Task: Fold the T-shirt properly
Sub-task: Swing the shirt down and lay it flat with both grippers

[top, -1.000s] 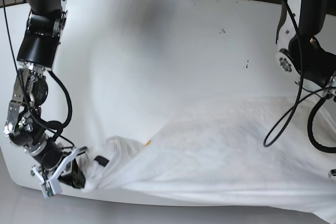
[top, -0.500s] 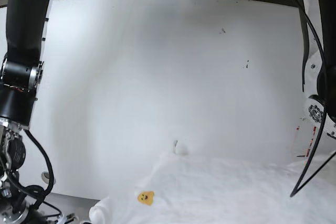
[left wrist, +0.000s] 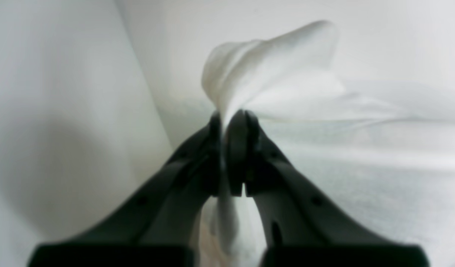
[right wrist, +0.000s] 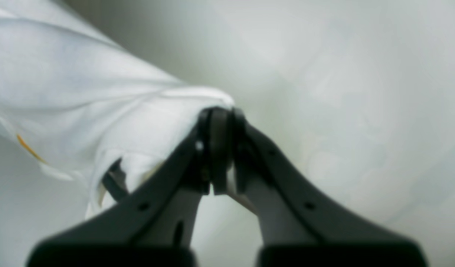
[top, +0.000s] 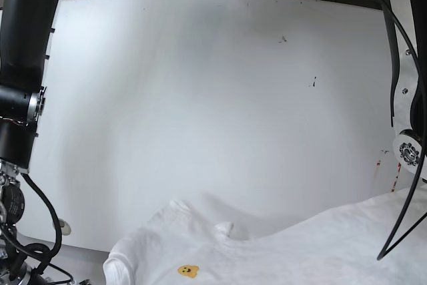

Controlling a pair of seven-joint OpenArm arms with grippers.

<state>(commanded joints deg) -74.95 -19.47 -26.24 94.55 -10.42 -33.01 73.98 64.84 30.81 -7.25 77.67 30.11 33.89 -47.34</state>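
Observation:
The white T-shirt hangs lifted across the bottom of the base view, a small yellow patch showing near its lower left. In the left wrist view my left gripper is shut on a bunched fold of the T-shirt, which fans out above the black fingers. The right wrist view has my right gripper shut on another edge of the T-shirt, the cloth trailing off to the left with a thin yellow streak. Both grippers are below the base view's frame.
The white table fills most of the base view, with small dark specks. My arms' black and white links stand at its left and right edges. Cables lie on the floor behind the far edge.
The T-shirt has been raised off the table's near edge and pulled toward the camera; it now hangs spread and lifted. Both arms have moved down, the grippers now out of the base view.

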